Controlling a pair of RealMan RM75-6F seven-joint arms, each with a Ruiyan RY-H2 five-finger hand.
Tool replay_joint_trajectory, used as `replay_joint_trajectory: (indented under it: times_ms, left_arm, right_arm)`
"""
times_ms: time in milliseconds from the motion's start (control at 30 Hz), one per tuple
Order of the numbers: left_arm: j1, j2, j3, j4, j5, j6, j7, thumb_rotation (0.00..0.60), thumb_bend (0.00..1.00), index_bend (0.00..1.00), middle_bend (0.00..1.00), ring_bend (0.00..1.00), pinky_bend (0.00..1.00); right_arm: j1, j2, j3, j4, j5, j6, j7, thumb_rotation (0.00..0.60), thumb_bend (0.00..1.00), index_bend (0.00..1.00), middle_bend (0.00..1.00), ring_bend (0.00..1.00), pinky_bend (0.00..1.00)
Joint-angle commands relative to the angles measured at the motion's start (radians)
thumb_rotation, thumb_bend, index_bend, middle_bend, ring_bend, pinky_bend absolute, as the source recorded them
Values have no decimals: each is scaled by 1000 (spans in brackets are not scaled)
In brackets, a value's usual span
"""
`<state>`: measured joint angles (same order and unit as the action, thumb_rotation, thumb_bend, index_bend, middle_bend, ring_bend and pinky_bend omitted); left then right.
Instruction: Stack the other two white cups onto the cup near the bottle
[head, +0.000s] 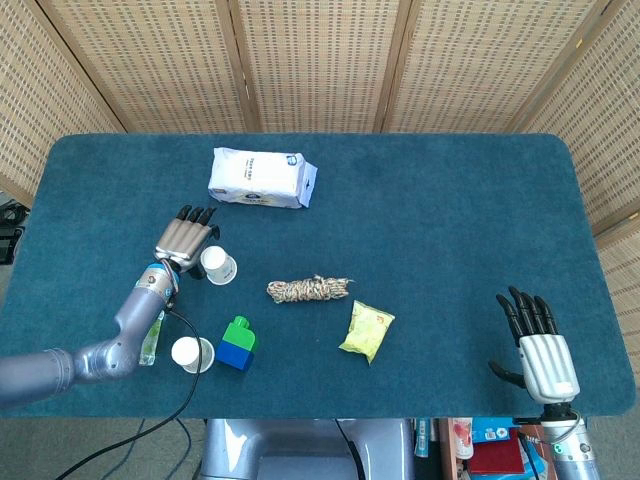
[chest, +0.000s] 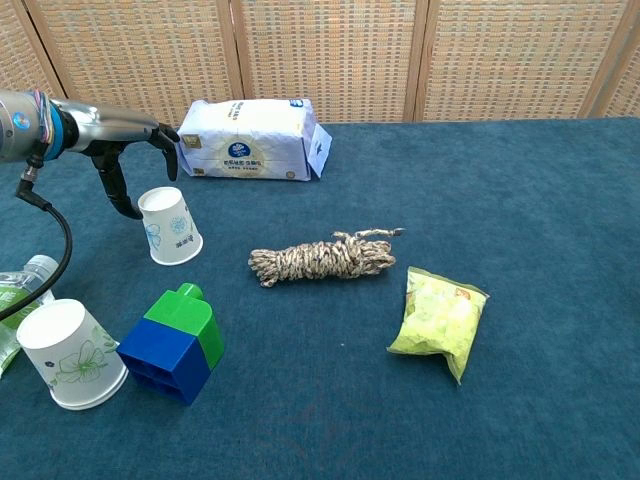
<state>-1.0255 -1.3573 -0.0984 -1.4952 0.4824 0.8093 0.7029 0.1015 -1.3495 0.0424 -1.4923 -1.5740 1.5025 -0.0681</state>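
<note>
One upside-down white cup (head: 218, 264) (chest: 170, 226) stands left of centre. My left hand (head: 185, 239) (chest: 122, 138) hovers open just left of and above it, fingers (chest: 168, 140) curved down over its far side and thumb low beside its top, with no grip. Another upside-down white cup (head: 192, 354) (chest: 70, 352) with a flower print stands near the front edge, next to the lying clear bottle (head: 148, 338) (chest: 14, 296), which my left forearm partly hides in the head view. My right hand (head: 535, 345) rests open at the front right, seen only in the head view.
A blue and green block (head: 238, 343) (chest: 175, 342) sits right of the front cup. A rope coil (head: 310, 289) (chest: 322, 256) and a yellow bag (head: 367, 330) (chest: 440, 318) lie mid-table. A white tissue pack (head: 262, 177) (chest: 250, 138) lies behind the hand.
</note>
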Motion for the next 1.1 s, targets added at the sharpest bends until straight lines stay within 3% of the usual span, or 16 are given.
replay_joint_trajectory:
  times_ms: [33,167,300,467,633,900,1100]
  left_arm:
    - [-8,-9,11,11,-9,-2,4,600,205,331,0,0,0]
    - [-13,-16,22,22,-12,2,4,600,205,375,0,0,0]
    - [-9,-20,21,25,4,12,-15,600,206,493,0,0,0]
    - [-5,-9,22,12,35,25,-31,600,205,506,0,0,0]
    - [6,48,7,-70,73,53,-62,600,205,506,0,0,0]
    - [50,221,-11,-295,200,96,-130,600,205,506,0,0,0]
    - [107,496,-18,-561,298,19,-252,600,205,505,0,0,0]
  right_arm:
    - [0,0,1,1,1,0,1,600,0,0,0,0,0]
    - [1,0,1,2,2,-1,2,600,0,0,0,0,0]
    - [1,-1,0,2,0,1,2,600,0,0,0,0,0]
    - [1,-1,-2,1,-3,1,0,600,0,0,0,0,0]
    - [0,-1,-4,0,-6,5,-2,600,0,0,0,0,0]
    - [1,-2,-6,0,-10,5,-8,600,0,0,0,0,0]
    - [-1,-9,-14,-3,-23,9,-30,600,0,0,0,0,0]
